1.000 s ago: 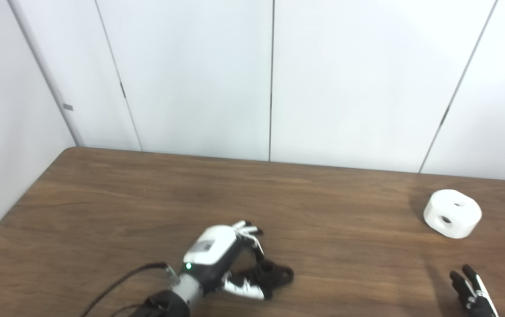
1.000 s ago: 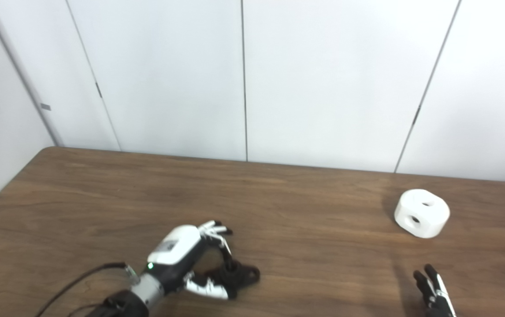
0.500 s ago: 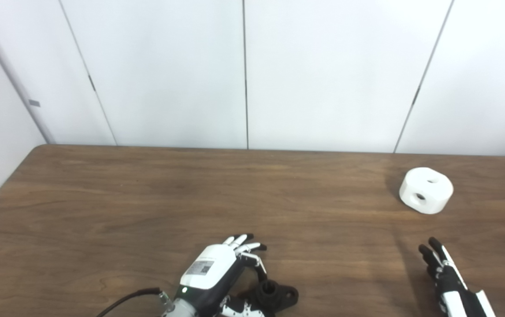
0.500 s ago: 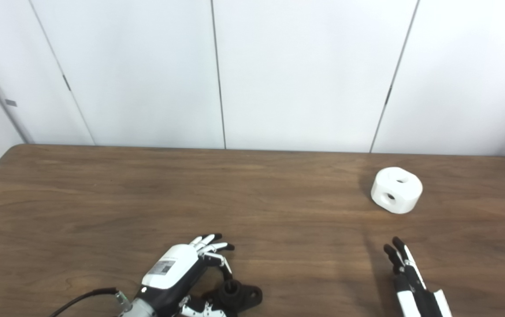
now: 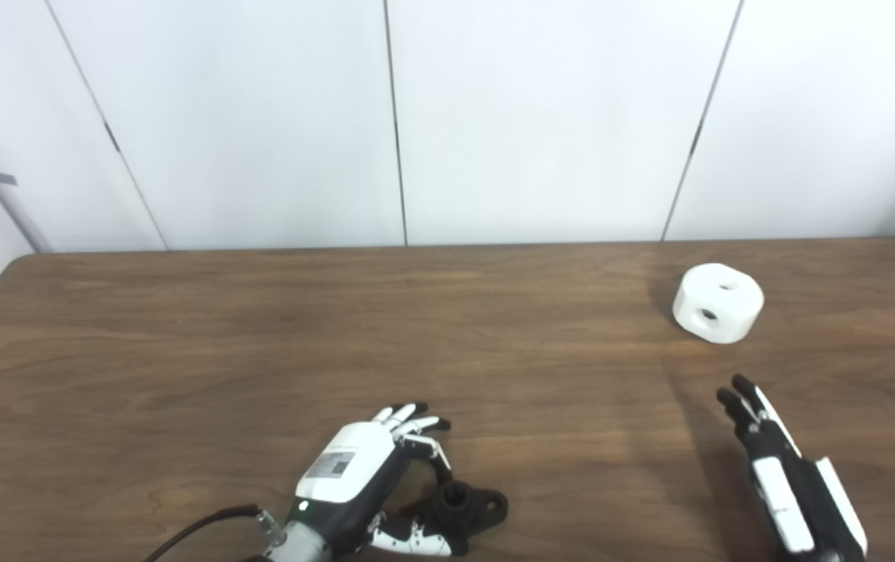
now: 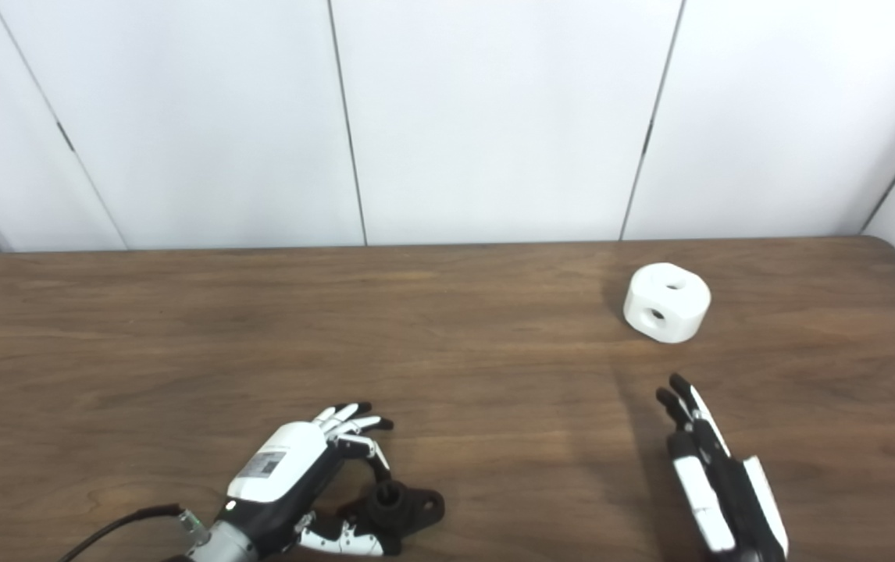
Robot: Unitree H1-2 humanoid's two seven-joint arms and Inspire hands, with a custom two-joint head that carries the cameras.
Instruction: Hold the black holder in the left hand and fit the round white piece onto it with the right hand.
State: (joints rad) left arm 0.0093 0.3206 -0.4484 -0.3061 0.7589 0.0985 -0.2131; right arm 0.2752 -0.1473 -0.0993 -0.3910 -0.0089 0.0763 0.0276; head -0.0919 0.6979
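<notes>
The black holder [image 5: 469, 507] lies on the wooden table [image 5: 182, 336] near the front edge, its short post pointing up. My left hand [image 5: 365, 476] sits over its left side, with one curled finger on the post and the thumb along the base, so the holder is pinched between them. The round white piece [image 5: 718, 303], with a hole on top and one in its side, stands at the back right. My right hand [image 6: 709, 460] hovers in front of it, well apart, fingers straight and holding nothing.
White wall panels [image 5: 541, 117] rise right behind the table's far edge. The table's right corner [image 6: 885, 246] lies just past the white piece. A black cable [image 5: 197, 531] trails from my left wrist.
The camera has swung right, shifting the whole picture. My right hand now shows more fully, but has barely moved. The left hand keeps its hold at the holder.
</notes>
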